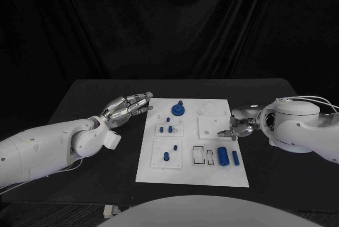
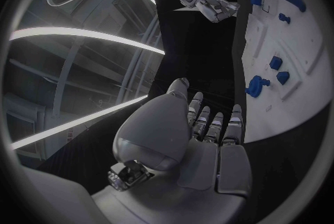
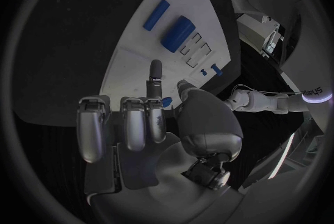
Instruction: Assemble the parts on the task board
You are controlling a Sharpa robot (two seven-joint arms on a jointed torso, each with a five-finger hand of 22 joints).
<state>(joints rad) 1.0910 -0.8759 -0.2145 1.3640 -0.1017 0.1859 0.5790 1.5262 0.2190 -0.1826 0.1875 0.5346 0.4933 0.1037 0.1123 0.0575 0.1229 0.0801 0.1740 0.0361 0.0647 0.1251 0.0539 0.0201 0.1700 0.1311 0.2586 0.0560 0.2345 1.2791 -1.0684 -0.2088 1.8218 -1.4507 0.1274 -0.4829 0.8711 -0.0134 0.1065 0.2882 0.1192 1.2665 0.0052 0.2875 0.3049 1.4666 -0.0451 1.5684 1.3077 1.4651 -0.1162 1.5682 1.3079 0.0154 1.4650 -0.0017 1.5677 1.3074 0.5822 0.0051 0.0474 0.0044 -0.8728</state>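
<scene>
The left hand point(image 1: 127, 108) hovered empty, fingers spread, just beside the board's point(image 1: 192, 175) far-left edge. The right hand point(image 1: 240, 127) reached over the board's opposite edge, fingers parted, grasping nothing. Blue parts point(image 1: 222, 156) stood on the board, mid-surface point(image 1: 84, 97).

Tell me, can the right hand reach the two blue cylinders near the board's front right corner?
Probably yes: the right hand holds nothing beside the task board, and the blue cylinders lie uncovered just nearer the robot.
</scene>
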